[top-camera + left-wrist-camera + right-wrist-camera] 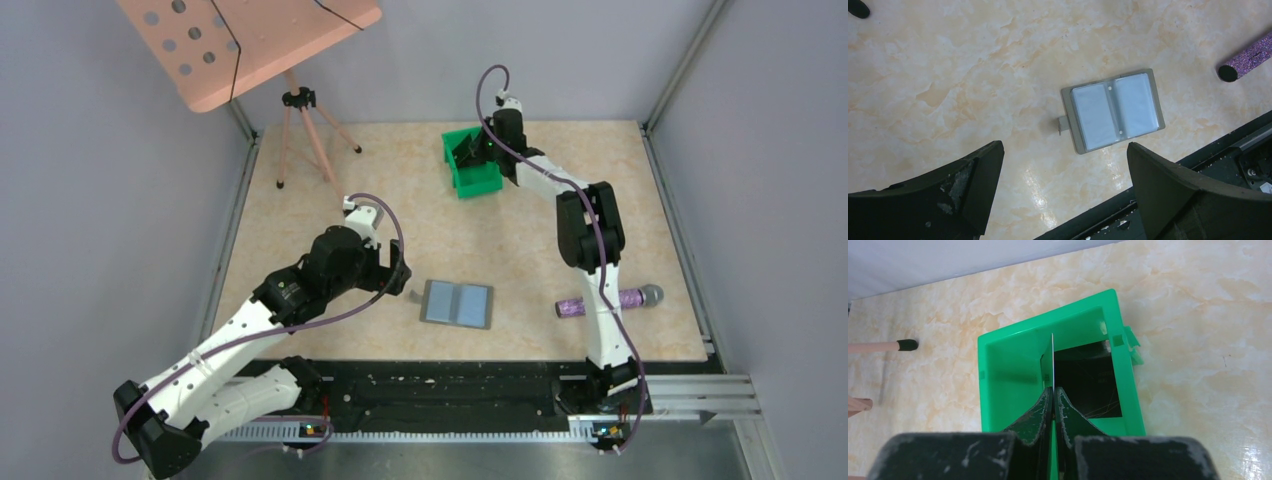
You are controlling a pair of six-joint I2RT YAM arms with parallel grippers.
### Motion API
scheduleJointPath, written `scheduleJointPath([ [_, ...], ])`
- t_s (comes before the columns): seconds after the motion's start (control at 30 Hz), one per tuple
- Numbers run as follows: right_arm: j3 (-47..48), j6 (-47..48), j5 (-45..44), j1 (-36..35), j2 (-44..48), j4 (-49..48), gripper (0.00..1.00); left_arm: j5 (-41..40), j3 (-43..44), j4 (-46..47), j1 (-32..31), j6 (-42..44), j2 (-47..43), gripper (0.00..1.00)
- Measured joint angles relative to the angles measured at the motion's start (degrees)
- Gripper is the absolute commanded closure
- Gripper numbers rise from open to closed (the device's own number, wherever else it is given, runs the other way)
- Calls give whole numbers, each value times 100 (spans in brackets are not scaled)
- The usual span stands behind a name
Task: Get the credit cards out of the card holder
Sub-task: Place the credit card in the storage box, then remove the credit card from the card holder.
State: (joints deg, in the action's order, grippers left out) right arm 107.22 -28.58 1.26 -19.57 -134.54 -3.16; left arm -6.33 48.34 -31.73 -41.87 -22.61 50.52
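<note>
The card holder [458,304] lies open near the front edge of the table [330,200], long axis left-right, seemingly empty. The left gripper [1063,150], wide open and holding nothing, hovers nearest, just to its left. The right gripper [1053,392] pinches a card [1052,357] over the green bin [998,360].

**One spread wide, one pinched tight**

The left arm bends from lower left toward frame centre, left claw [1063,150] spread wide and aimed down. The right arm stretches from lower right to upper centre, right claw [1053,390] pinched on a thin card [1052,357].
</note>
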Motion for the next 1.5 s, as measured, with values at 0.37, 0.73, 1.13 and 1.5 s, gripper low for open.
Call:
scheduleJointPath([
  [0.37,-37,-50,-297,39,2,160,77,0,0,0,0,0,0,1],
  [0.73,-26,20,-444,59,66,520,70,-15,0,0,0,-2,2,1],
  [1.13,-461,-92,-299,59,1300,1150,70,-13,-2,-4,0,-330,245,2],
  [1.5,-3788,-835,-214,-553,4535,1126,65,201,-538,83,0,-949,302,8],
])
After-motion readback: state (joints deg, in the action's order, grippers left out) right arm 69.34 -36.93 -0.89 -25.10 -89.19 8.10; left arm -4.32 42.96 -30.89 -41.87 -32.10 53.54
